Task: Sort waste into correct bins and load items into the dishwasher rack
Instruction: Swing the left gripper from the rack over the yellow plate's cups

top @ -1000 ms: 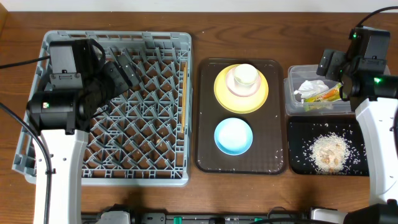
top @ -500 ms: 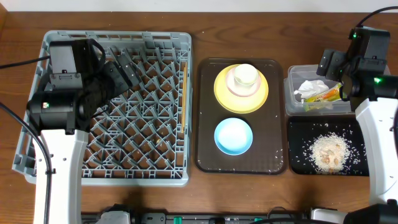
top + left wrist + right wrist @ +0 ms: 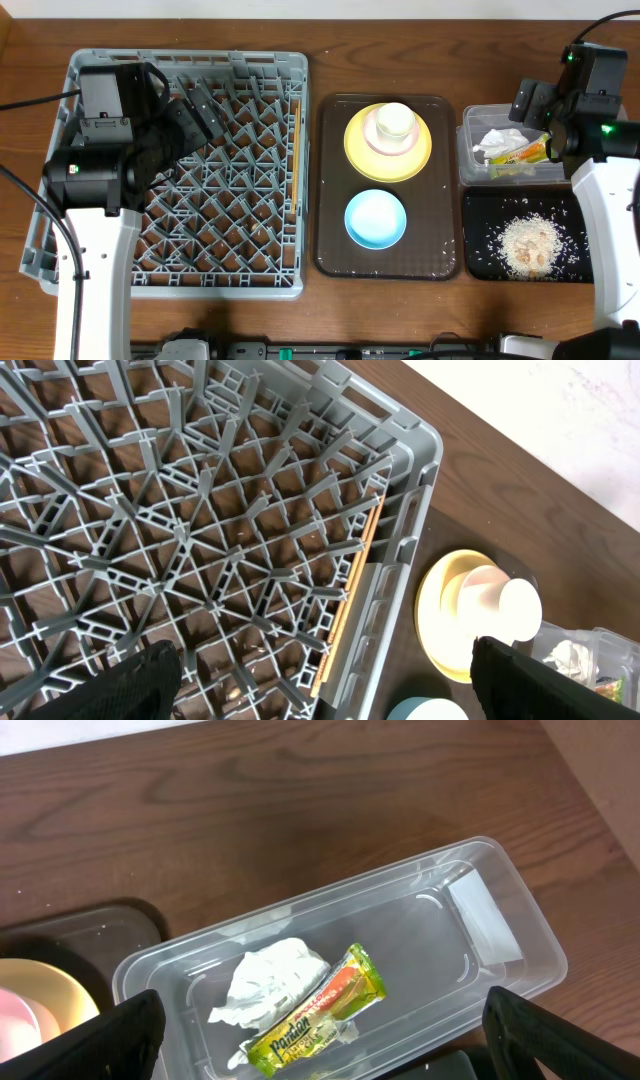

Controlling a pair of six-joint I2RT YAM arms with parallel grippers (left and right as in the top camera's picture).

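Observation:
The grey dishwasher rack (image 3: 190, 170) fills the left side, with the chopsticks (image 3: 296, 140) lying along its right wall. My left gripper (image 3: 200, 110) hovers open over the rack with nothing between its fingers. A yellow plate (image 3: 358, 150) carries stacked cups (image 3: 393, 122), and a light blue bowl (image 3: 375, 218) sits in front of it. The clear tub (image 3: 500, 920) holds the white tissue (image 3: 270, 980) and the green-and-orange wrapper (image 3: 320, 1010). My right gripper (image 3: 325, 1040) hangs open above that tub. Rice crumbs (image 3: 527, 243) lie in the black tray (image 3: 480, 215).
Plate and bowl rest on a brown serving tray (image 3: 330, 250) between the rack and the two bins. The bins stand one behind the other at the table's right edge. A strip of bare wooden table (image 3: 400, 60) runs behind everything.

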